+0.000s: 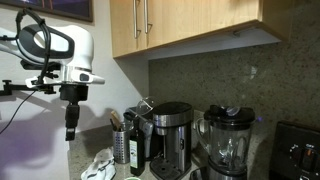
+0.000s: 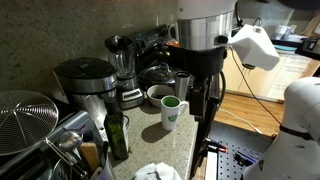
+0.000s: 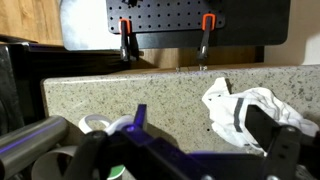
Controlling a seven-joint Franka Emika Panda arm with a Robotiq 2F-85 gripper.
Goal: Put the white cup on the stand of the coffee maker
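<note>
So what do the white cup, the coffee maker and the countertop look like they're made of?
The white cup has a smooth white wall with a green logo: probably ceramic, possibly plastic. The coffee maker shows a silvery band with streaky highlights, likely brushed metal, over dark, probably plastic housing. The countertop is beige with fine dark speckles: granite-like stone, though laminate can't be ruled out.
</note>
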